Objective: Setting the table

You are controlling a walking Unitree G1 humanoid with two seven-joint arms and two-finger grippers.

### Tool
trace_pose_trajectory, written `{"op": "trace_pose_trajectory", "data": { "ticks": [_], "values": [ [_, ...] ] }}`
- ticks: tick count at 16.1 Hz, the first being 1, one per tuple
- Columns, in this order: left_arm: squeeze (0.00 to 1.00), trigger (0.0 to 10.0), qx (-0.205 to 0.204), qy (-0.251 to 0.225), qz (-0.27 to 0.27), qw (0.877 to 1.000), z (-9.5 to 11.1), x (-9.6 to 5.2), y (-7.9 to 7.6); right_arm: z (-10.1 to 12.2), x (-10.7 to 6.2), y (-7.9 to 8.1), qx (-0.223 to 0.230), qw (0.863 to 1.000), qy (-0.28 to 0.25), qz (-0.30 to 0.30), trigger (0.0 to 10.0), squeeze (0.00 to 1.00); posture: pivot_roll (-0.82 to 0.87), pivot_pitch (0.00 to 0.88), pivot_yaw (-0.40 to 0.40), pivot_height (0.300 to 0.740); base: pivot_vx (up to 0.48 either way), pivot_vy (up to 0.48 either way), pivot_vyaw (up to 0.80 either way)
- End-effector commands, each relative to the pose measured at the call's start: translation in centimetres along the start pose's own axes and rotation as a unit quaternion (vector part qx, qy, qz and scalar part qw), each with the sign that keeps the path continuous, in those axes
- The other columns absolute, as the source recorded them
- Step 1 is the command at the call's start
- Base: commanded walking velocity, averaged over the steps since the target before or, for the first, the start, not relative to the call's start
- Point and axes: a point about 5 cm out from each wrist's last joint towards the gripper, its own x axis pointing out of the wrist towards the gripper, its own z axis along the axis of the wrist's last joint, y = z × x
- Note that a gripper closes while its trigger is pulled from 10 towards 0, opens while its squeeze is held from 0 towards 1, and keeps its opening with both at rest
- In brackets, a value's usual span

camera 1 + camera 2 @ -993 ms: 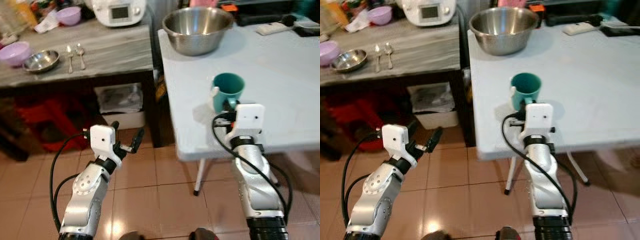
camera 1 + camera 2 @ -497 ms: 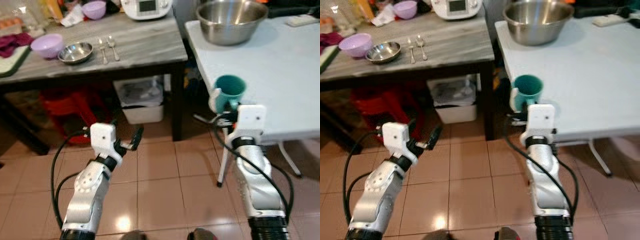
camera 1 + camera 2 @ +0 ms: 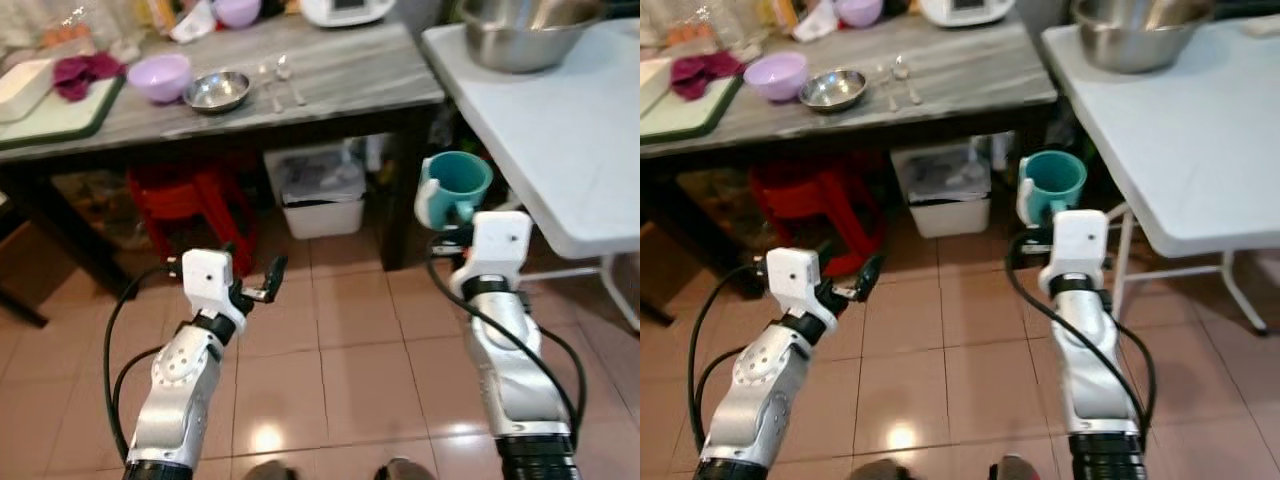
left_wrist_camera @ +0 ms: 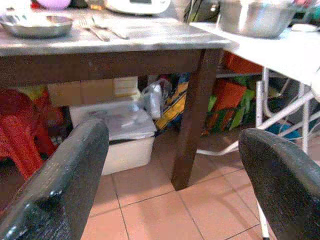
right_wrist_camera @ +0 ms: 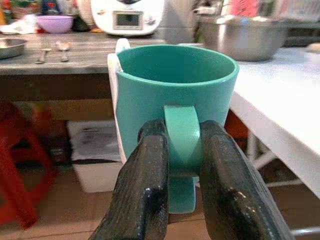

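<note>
the right gripper (image 5: 177, 200) had its fingers (image 5: 145, 195) clenched on the handle of a teal cup (image 3: 455, 185), carried upright over the tiled floor (image 3: 340, 370), between the wooden desk (image 3: 330, 85) and the white desk (image 3: 560, 150). a handle-only hold could let the cup swing or slip. the left gripper (image 4: 170, 175) hung spread and empty. the right wrist view showed that pinch; the head views hid it.

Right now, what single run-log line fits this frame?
right hand: shut on teal mug handle, carried over floor | left hand: open, empty | grey table: steel dish, spoons waiting
</note>
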Motion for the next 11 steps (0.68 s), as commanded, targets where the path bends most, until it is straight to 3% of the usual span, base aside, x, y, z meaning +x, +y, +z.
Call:
{"op": "trace_pose_trajectory", "data": {
  "ticks": [1,7,11],
  "values": [
    [0.00,10.0,0.012,0.006,0.017,1.000,-0.06,-0.54,0.99,0.82,-0.03,1.12,0.009,1.000,-0.019,0.019,10.0,0.00,-0.11,0.136,0.086,0.740,0.000,0.469,0.00],
    [0.00,10.0,0.026,0.006,0.045,0.999,-0.06,-0.28,1.55,0.71,-0.03,0.99,0.014,1.000,-0.017,0.015,10.0,0.00,-0.11,0.132,0.089,0.740,0.000,0.468,0.00],
    [0.00,10.0,0.022,-0.008,0.035,0.999,0.31,-0.28,1.37,0.74,-0.07,0.98,0.021,1.000,-0.018,0.012,10.0,0.00,-0.11,0.133,0.091,0.740,0.000,0.000,0.00]
  ]
}}
